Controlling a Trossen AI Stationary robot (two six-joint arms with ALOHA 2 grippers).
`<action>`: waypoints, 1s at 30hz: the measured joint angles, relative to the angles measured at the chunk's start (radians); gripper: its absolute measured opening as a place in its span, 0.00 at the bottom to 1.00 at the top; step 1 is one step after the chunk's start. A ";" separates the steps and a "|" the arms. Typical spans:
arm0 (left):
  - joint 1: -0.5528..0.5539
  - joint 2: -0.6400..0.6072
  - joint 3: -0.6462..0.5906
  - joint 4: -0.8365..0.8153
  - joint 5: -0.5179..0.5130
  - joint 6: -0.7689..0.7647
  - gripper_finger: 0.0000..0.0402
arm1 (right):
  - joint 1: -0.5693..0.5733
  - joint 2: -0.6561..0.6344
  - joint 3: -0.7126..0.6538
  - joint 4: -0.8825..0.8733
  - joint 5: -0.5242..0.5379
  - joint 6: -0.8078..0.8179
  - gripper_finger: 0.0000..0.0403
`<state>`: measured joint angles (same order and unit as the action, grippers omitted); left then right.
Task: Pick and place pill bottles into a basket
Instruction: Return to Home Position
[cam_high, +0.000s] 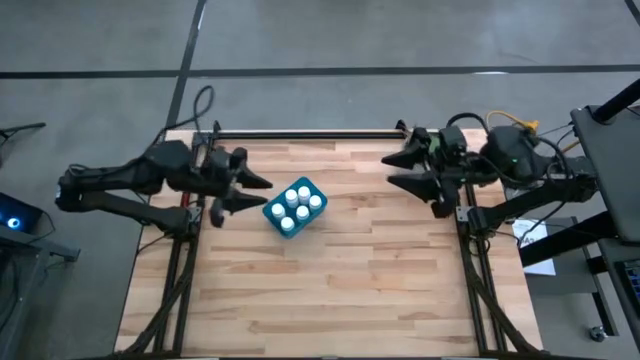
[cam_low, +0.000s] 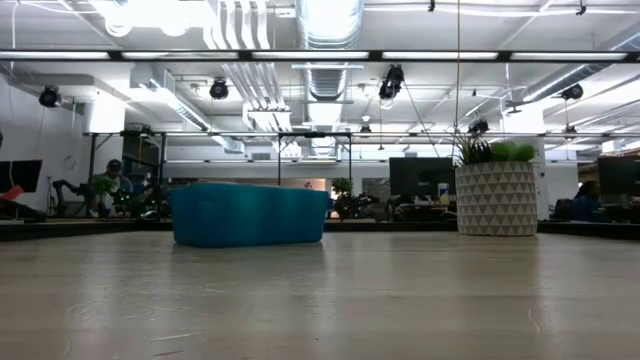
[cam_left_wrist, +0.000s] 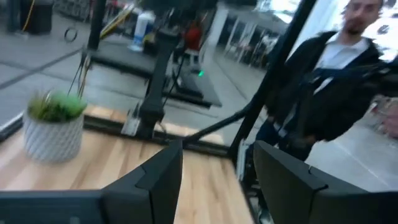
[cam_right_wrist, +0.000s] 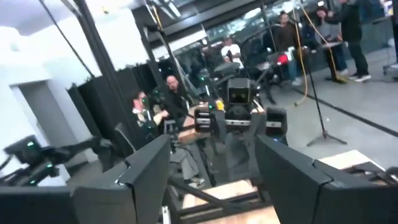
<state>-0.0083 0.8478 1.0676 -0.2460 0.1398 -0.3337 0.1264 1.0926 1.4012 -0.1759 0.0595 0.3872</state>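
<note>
The teal-blue basket (cam_high: 295, 207) stands on the wooden table, left of centre, with several white-capped pill bottles (cam_high: 302, 200) upright inside it. In the low view the basket (cam_low: 248, 213) hides the bottles. My left gripper (cam_high: 257, 193) is open and empty, raised just left of the basket, fingers pointing toward the table's right. My right gripper (cam_high: 397, 170) is open and empty, raised near the table's far right corner, fingers pointing toward the table's left.
A white patterned pot with a green plant (cam_low: 497, 190) stands at the table's far edge; it also shows in the left wrist view (cam_left_wrist: 53, 127). A black rail (cam_high: 300, 133) runs along the far edge. People show in the room beyond the table.
</note>
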 joint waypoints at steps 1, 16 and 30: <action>-0.006 -0.013 0.000 0.008 0.000 0.001 0.45 | 0.010 -0.007 -0.011 0.009 0.006 -0.003 0.56; -0.024 -0.134 -0.005 0.102 -0.017 0.155 0.06 | 0.031 -0.310 -0.378 0.420 0.074 -0.066 0.34; -0.024 -0.314 -0.213 0.352 -0.056 0.186 0.00 | 0.030 -0.497 -0.598 0.698 0.098 -0.204 0.02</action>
<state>-0.0326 0.5342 0.8550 0.1056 0.0833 -0.1478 0.1562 0.5953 0.8031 0.5219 0.1570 0.1831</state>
